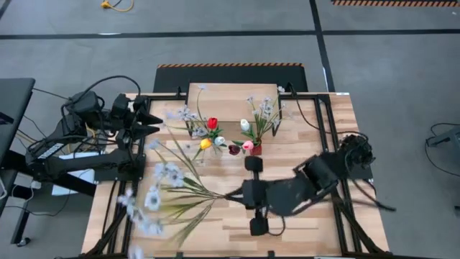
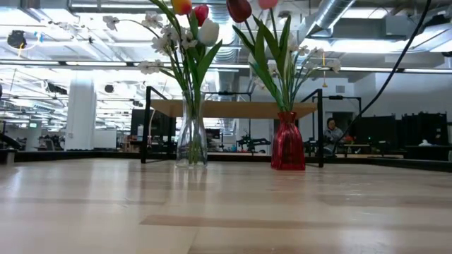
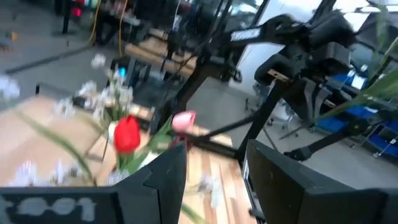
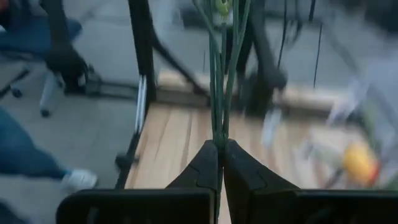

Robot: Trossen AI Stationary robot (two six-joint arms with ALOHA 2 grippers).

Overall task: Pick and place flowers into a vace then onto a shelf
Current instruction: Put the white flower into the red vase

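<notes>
Nearest, we list the right gripper (image 4: 219, 163) pinching spray stems (image 4: 221, 81); left gripper (image 1: 154, 124) part open, empty, high over the table's left edge.

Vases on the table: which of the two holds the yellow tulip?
The clear glass vase, left of the red vase in the low view. Its bunch includes a yellow tulip; the red vase's does not.

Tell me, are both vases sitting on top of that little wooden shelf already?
No: in the low view the clear vase and the red vase stand on the tabletop, in front of the shelf.
</notes>
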